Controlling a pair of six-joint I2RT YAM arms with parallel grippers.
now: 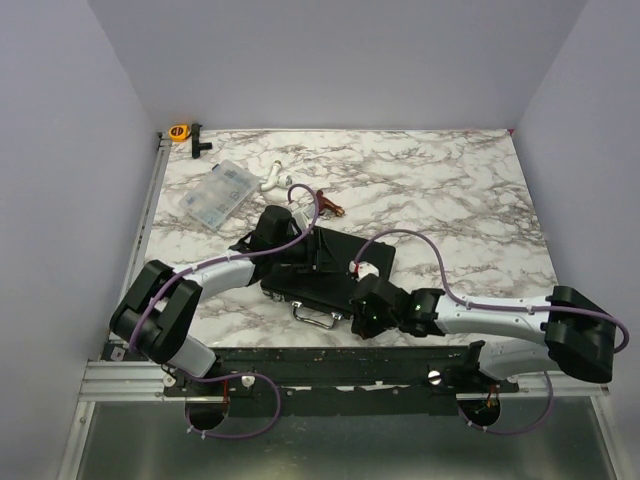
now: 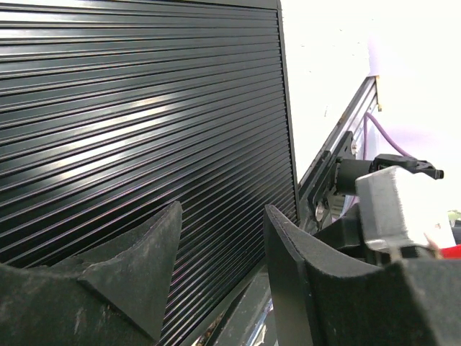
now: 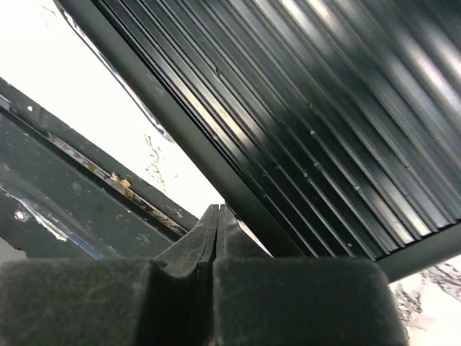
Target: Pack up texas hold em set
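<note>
You are working over a white marble table (image 1: 450,200) boxed in by pale lavender walls, where the black briefcase (image 1: 335,262) is lying shut at the middle, its silver handle (image 1: 315,317) facing the arm bases, well apart from the clear compartment box (image 1: 213,195) at the far left. Your left gripper (image 2: 223,216) is hanging over the ribbed lid's middle, jaws parted and gripping nothing. Your right gripper (image 3: 217,216) is sitting clenched and empty at the case's near right edge.

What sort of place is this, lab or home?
Probably a lab test cell: plain walls box in a marble-patterned table, with a left arm and right arm bolted to a metal rail.
</note>
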